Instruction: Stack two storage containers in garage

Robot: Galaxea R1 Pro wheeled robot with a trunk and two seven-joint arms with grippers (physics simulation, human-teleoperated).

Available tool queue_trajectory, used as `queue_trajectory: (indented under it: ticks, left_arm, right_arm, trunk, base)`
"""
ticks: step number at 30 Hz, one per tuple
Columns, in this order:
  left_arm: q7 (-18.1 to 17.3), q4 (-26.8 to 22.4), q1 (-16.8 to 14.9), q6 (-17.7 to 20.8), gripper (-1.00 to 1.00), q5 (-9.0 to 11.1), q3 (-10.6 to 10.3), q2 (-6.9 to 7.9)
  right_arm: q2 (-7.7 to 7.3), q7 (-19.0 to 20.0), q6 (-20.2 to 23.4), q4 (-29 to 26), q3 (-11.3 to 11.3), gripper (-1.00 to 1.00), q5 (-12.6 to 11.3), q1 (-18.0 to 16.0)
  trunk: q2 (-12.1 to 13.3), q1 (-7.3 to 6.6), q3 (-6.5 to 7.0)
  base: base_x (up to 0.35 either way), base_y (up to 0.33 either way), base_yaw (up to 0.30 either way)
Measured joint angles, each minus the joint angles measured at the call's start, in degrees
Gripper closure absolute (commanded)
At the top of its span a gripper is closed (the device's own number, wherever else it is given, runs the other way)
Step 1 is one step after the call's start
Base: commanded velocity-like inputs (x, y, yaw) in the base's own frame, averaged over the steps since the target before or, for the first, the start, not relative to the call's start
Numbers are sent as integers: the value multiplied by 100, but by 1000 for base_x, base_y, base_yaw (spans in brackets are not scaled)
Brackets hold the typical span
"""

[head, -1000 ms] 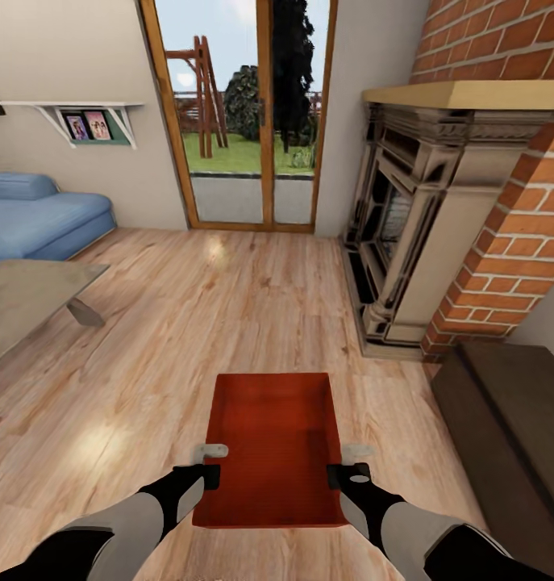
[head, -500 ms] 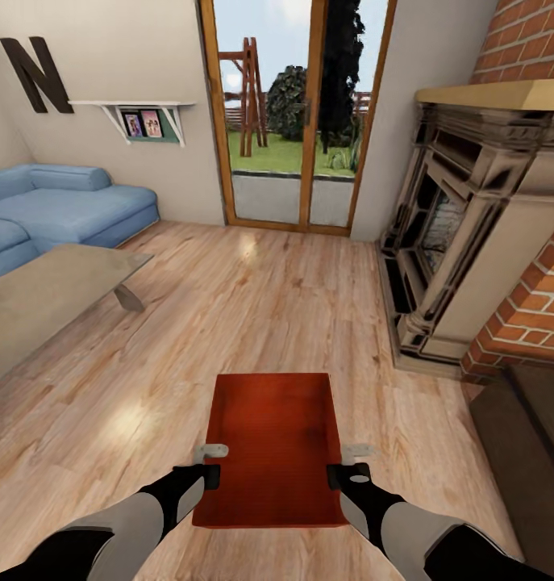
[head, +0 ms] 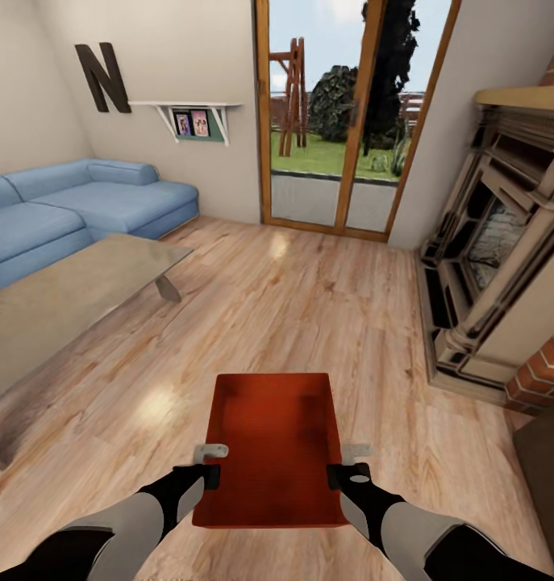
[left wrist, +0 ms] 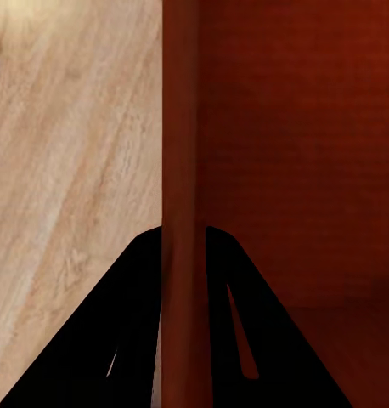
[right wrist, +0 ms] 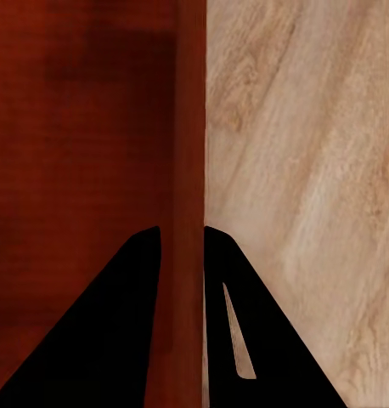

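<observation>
The orange-red, low-walled rectangular storage tray (head: pixel 272 444) looks rigid and light, with the left claw (head: pixel 210 466) and right claw (head: pixel 351 464) each pinched onto a thin side wall near its near end.

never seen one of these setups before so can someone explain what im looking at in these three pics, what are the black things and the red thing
These are simulator renders from a wheeled robot with two arms. The big picture comes from a camera on its head, looking down over both arms; the two small ones come from cameras on each wrist, looking along the claw's fingers.

The red thing is a storage container, a low orange-red tray. The left claw grips its left wall and the right claw its right wall. In each wrist picture the black wedges are that claw's two fingers, shut on the thin wall between them, as with the right claw's fingers.

The tray is carried above the wood floor of a living room: blue sofa, glass coffee table, fireplace, a big letter N and a glass door to a garden.
</observation>
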Motion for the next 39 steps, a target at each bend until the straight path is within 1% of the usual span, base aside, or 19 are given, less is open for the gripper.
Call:
queue_trajectory:
  ticks: [7, 39]
  left_arm:
    - [-2, -3, 0, 1, 100, -6, 4, 0]
    - [-7, 3, 0, -7, 100, -9, 10, 4]
  right_arm:
    - [-1, 1, -1, -2, 3, 100, -5, 0]
    - [3, -3, -3, 0, 1, 100, 0, 0]
  trunk:
    - [281, -154, 126]
    - [282, -154, 126]
  base:
    - [0, 0, 291]
    - [0, 0, 291]
